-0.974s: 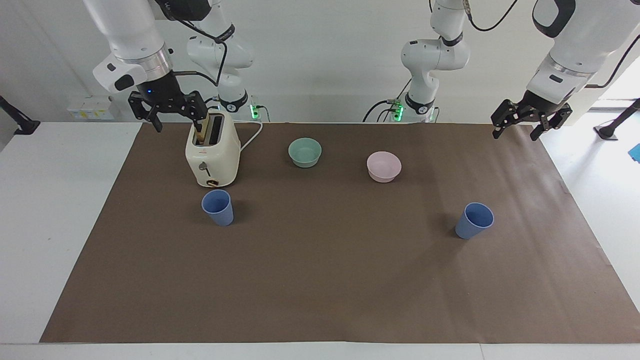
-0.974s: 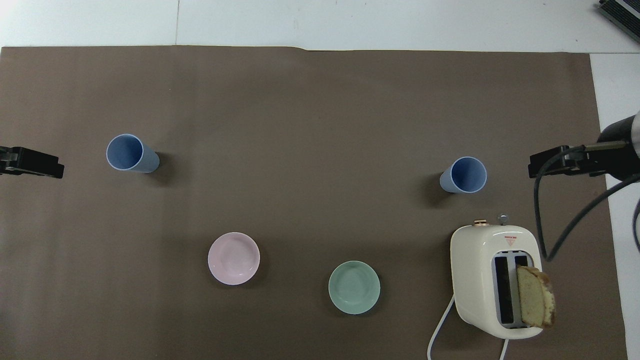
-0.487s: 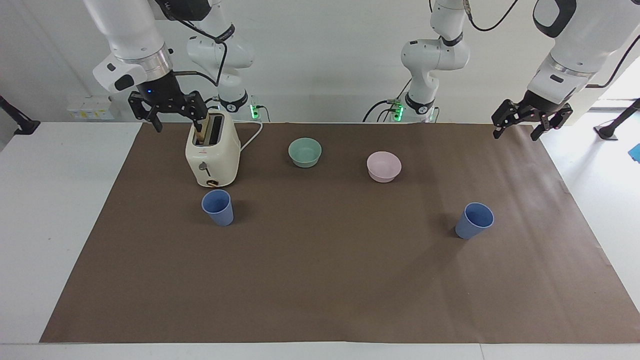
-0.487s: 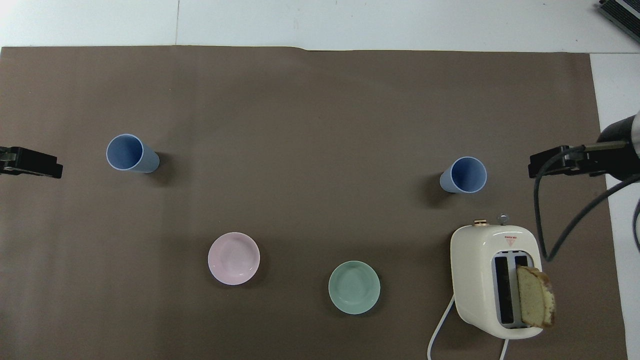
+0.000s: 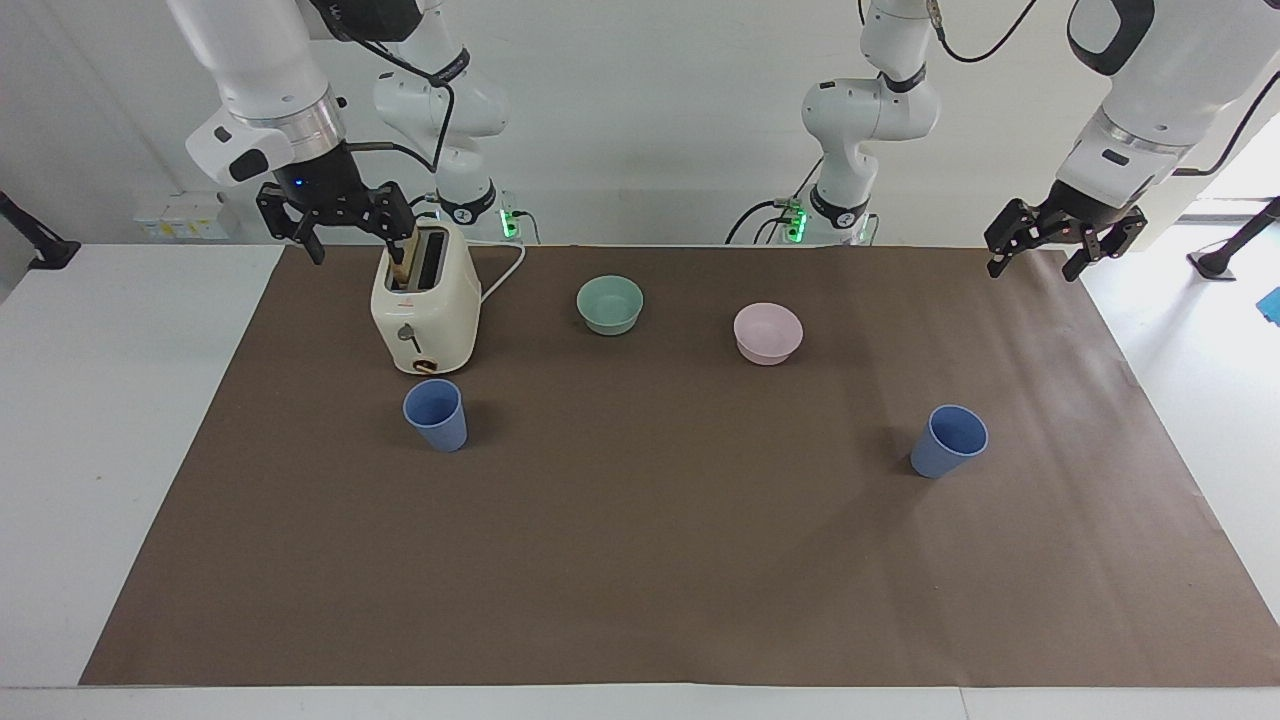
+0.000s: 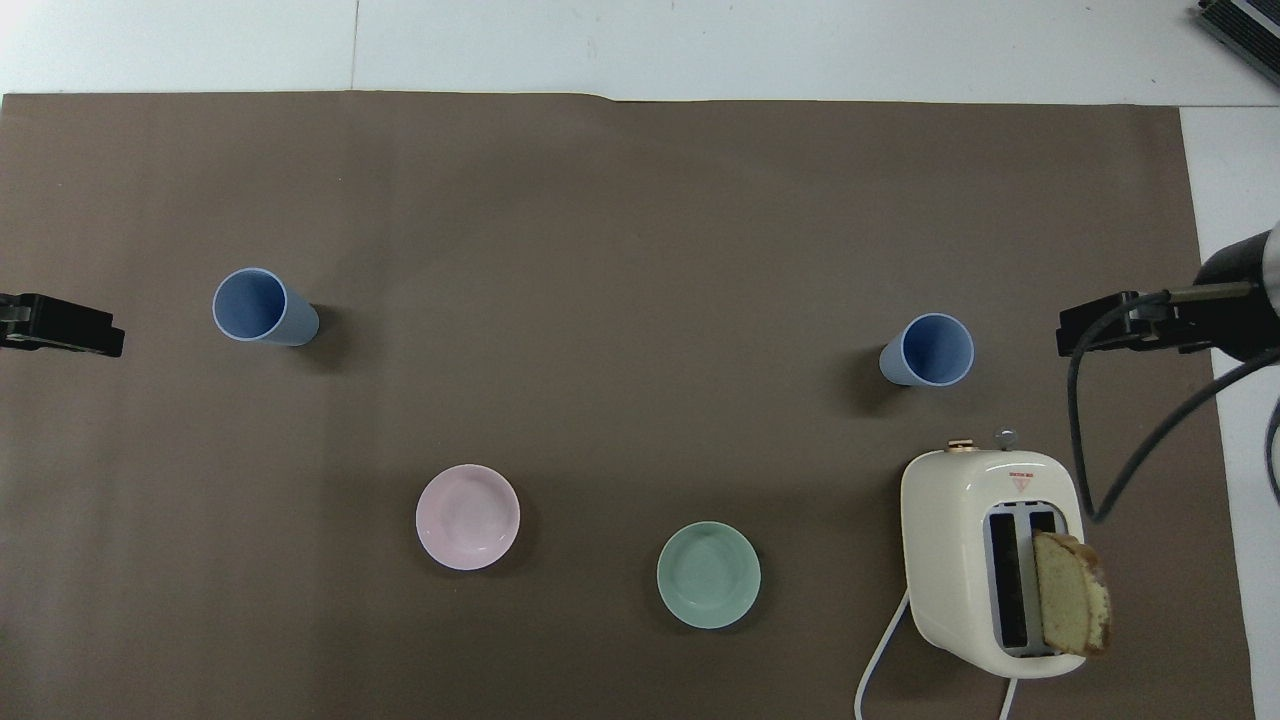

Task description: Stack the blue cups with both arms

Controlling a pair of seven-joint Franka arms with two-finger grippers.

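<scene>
Two blue cups stand upright and empty on the brown mat. One cup (image 5: 436,414) (image 6: 930,350) is toward the right arm's end, just farther from the robots than the toaster. The other cup (image 5: 947,441) (image 6: 262,307) is toward the left arm's end. My right gripper (image 5: 355,243) (image 6: 1128,330) is open and empty, raised beside the toaster's top. My left gripper (image 5: 1042,257) (image 6: 62,325) is open and empty, raised over the mat's edge at its own end. Neither gripper touches a cup.
A cream toaster (image 5: 425,300) (image 6: 990,560) with a slice of bread (image 6: 1070,607) in one slot stands near the right arm. A teal bowl (image 5: 610,304) (image 6: 708,574) and a pink bowl (image 5: 768,333) (image 6: 467,516) sit nearer to the robots than the cups.
My left gripper has not moved. The cups, the bowls and the right gripper have not moved.
</scene>
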